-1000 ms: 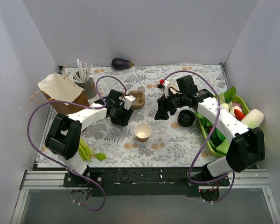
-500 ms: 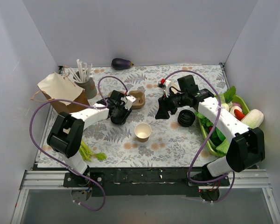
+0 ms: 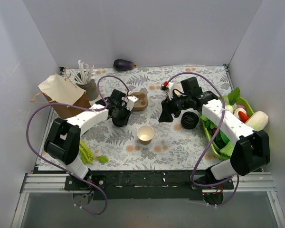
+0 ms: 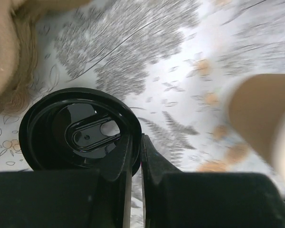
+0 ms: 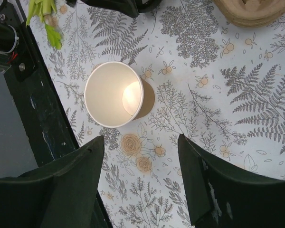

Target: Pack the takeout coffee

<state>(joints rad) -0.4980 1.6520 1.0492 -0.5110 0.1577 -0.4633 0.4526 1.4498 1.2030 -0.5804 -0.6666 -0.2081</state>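
One black lid (image 4: 78, 130) pinched at its rim by the left gripper (image 4: 133, 156), presumably for capping the lidless paper cup (image 3: 145, 134) mid-table (right gripper (image 5: 140, 183) spread open above it, empty).

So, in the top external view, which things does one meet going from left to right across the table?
Brown paper bag → grey holder of white straws → left gripper → lidless paper cup → right gripper → stack of black lids → green tray of vegetables.

Left tool (image 4: 133, 156) pinched, right tool (image 5: 141, 178) agape.
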